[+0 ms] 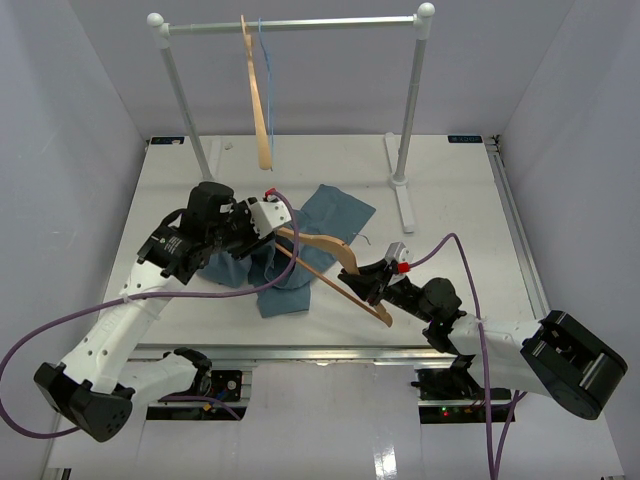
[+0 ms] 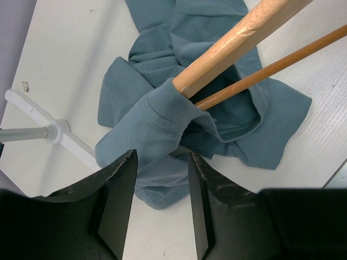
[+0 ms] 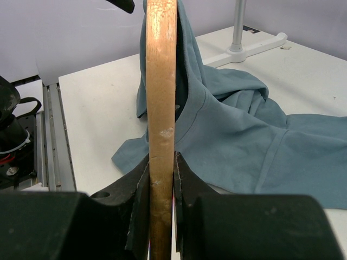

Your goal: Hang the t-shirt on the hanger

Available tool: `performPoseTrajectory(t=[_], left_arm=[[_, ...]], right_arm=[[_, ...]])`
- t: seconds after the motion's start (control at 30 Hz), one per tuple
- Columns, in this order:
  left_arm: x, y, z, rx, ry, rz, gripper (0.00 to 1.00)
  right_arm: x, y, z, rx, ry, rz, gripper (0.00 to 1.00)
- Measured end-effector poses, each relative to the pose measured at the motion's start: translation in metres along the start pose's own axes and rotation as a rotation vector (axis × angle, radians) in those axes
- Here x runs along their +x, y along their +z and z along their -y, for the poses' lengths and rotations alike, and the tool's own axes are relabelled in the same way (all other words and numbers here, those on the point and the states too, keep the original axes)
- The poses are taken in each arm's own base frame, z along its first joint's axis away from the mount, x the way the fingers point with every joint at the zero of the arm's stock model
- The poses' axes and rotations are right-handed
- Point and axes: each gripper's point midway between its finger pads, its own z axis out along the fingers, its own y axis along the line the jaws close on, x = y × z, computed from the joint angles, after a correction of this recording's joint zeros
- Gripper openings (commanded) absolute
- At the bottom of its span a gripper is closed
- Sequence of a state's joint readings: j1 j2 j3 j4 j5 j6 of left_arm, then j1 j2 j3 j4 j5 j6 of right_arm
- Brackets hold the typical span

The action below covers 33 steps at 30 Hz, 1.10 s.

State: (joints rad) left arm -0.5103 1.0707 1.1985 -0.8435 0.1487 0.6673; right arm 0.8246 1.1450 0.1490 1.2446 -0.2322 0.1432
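The left pincer (image 2: 161, 158) has its jaws about half apart, straddling a ribbed band of the t-shirt (image 2: 152, 127). Whether the fingers (image 2: 120, 195) nip the cloth or merely flank it cannot be told from the wrist view. Directly ahead of this pincer, one end of the hanger (image 2: 238, 40), both thick arm and thin rod, has entered the band's opening. This looks like the neck but may be a sleeve hem. The right pincer (image 3: 161, 162) is closed firmly on the hanger's wooden arm, which is held on edge with no gap on either side.

Governing relation: the hanger's long axis runs diagonally from the right pincer, near right, to the left pincer, farther left. The shirt sits on the far tip only, so the cloth must be drawn along that axis toward the right pincer. The left arm is much the nearer to the cloth, and the right pincer touches none of it. The rest of the shirt trails in a crumpled heap onto the bench (image 1: 450, 200), and its slack is the likely hindrance.

Surroundings: the rack (image 1: 290, 22) stands at the far edge, well apart, carrying a second wooden hanger (image 1: 262, 120) and a blue wire hanger (image 1: 266, 70). One rack foot (image 2: 59, 134) lies near the shirt.
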Motion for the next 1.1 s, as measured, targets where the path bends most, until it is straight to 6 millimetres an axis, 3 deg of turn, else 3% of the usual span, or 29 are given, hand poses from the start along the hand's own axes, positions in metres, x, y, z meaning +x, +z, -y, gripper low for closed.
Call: performPoseTrajectory(t=[0.3,0.47,0.63,0.87,1.1], left_arm=[[0.005,0.007,0.000,-0.011,0.011,-0.006,0.49],[0.007,0.011,-0.003,-0.031,0.020,-0.016,0.33],[0.005,0.016,-0.006,-0.034,0.024,-0.011,0.00],[0.005,0.025,-0.003,-0.013,0.013,-0.012,0.00],[-0.018,0.015,0.003,0.018,-0.007,0.094,0.00]], right_arm=[[0.000,0.000,-0.001,-0.007,0.000,-0.001,0.08],[0.000,0.000,-0.001,-0.008,0.000,-0.001,0.08],[0.000,0.000,-0.002,-0.011,0.000,0.001,0.08],[-0.001,-0.001,-0.002,-0.012,-0.001,0.001,0.08],[-0.002,-0.001,-0.003,-0.019,-0.003,0.003,0.08]])
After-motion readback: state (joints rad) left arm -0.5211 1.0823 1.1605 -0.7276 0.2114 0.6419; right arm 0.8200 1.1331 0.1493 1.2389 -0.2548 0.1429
